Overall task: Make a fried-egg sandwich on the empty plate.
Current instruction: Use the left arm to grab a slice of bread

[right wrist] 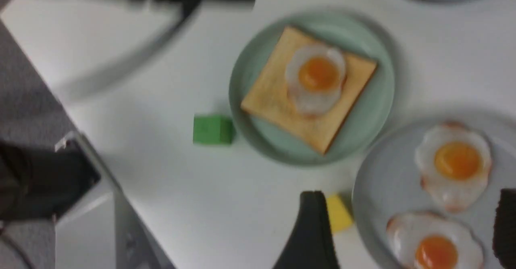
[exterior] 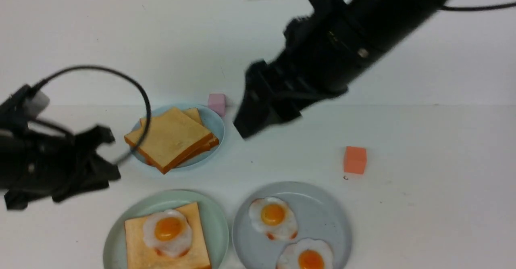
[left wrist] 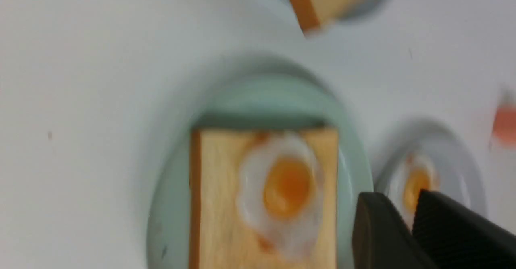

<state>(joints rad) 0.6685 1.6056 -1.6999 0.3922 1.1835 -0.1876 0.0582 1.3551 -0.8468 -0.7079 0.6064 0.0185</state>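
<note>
In right wrist view alone, green block (right wrist: 213,130); right gripper (right wrist: 409,196) wide, left gripper (left wrist: 397,200) unclear

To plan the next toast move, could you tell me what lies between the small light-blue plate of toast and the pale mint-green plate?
Nothing: the front view shows only bare white table between the light-blue plate and the mint-green plate.

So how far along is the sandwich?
Done: one toast slice with a fried egg sits on the mint-green plate. In hand: nothing; the right claw is open and empty. Remaining: top it with a slice from the toast stack.
</note>
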